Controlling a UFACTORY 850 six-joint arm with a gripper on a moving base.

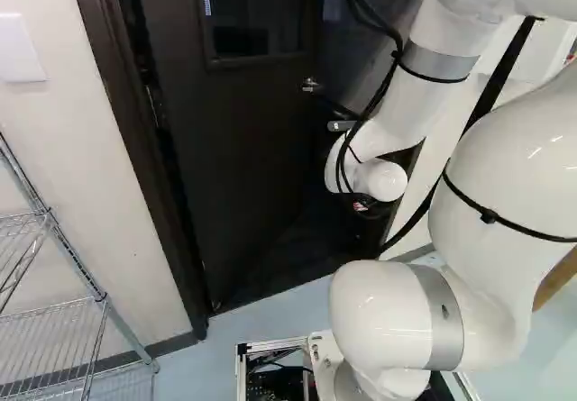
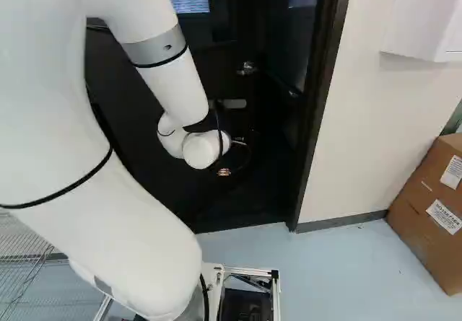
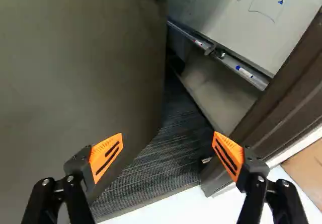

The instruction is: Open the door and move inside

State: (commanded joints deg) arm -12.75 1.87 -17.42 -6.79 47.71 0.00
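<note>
Dark, flat door with a window (image 1: 243,140) is shown partly open, swung inward. From left to right, a silver wire shelf (image 1: 54,320) is seen at the lower left of the left base view, beside the dark brown door frame (image 1: 135,149); the door fills the centre, its metal lever handle (image 1: 311,86) at upper centre. The white jointed arm (image 1: 505,194) stands at the right, apparently bent forward and low so that the door can be pushed. At the far right of the right base view, a brown cardboard box (image 2: 437,205) is placed clear of the doorway.

In the wrist view, the black, orange-padded gripper (image 3: 167,143) is spread wide with nothing held, likely because a push is wanted rather than a grip. The door lies ahead of and beside one finger; whether it is touched cannot be told. Dark carpet (image 3: 161,158) is seen through the gap ahead, and the opposite frame post is by the other finger. Wider opening seems needed before entry.
</note>
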